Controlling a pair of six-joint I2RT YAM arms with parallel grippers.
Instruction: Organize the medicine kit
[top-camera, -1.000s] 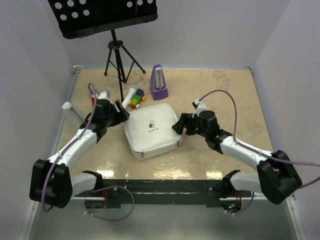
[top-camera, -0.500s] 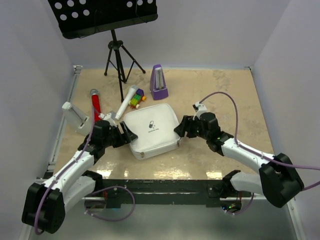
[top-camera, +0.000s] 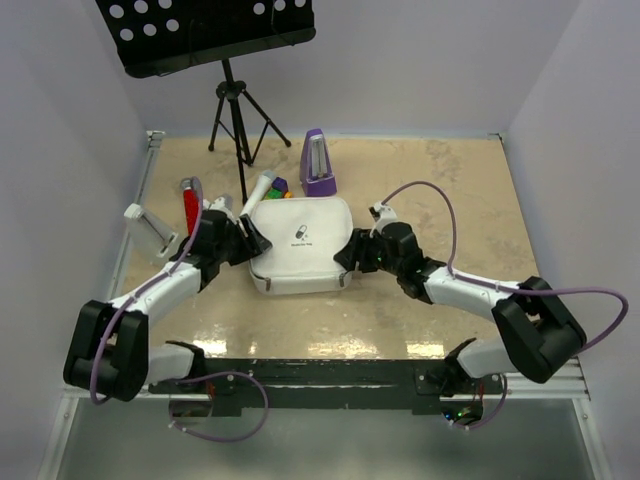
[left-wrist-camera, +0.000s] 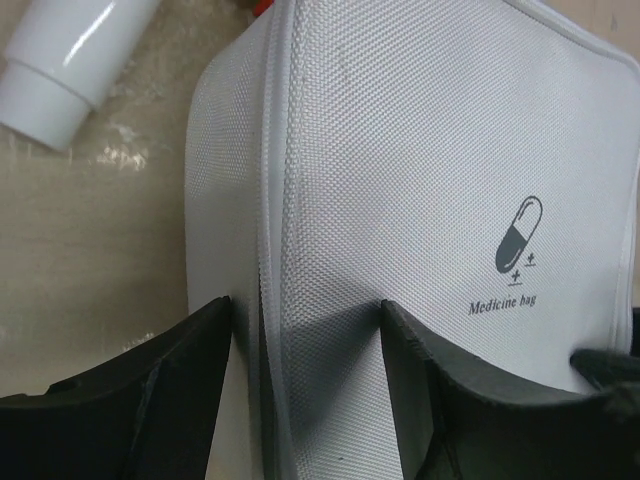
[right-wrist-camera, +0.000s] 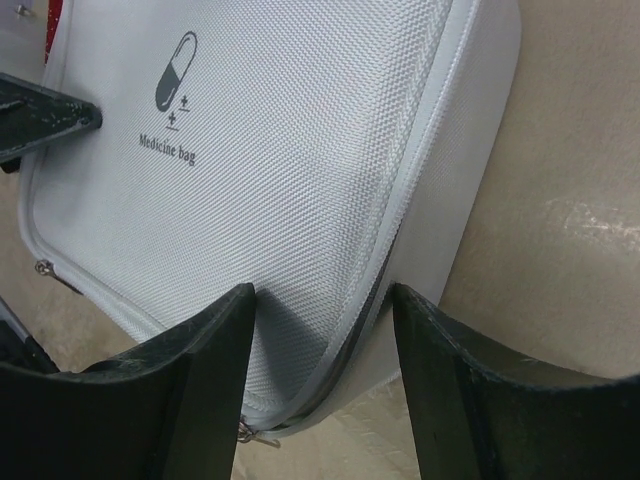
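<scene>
The white medicine kit (top-camera: 300, 245) lies closed, logo up, near the middle of the tan table (top-camera: 450, 195). The left gripper (top-camera: 254, 242) straddles its 9 o'clock edge and the right gripper (top-camera: 348, 256) its 4 o'clock corner. Each has its jaws partly spread, one finger on the lid and one against the side wall, seemingly pinching the case.
</scene>
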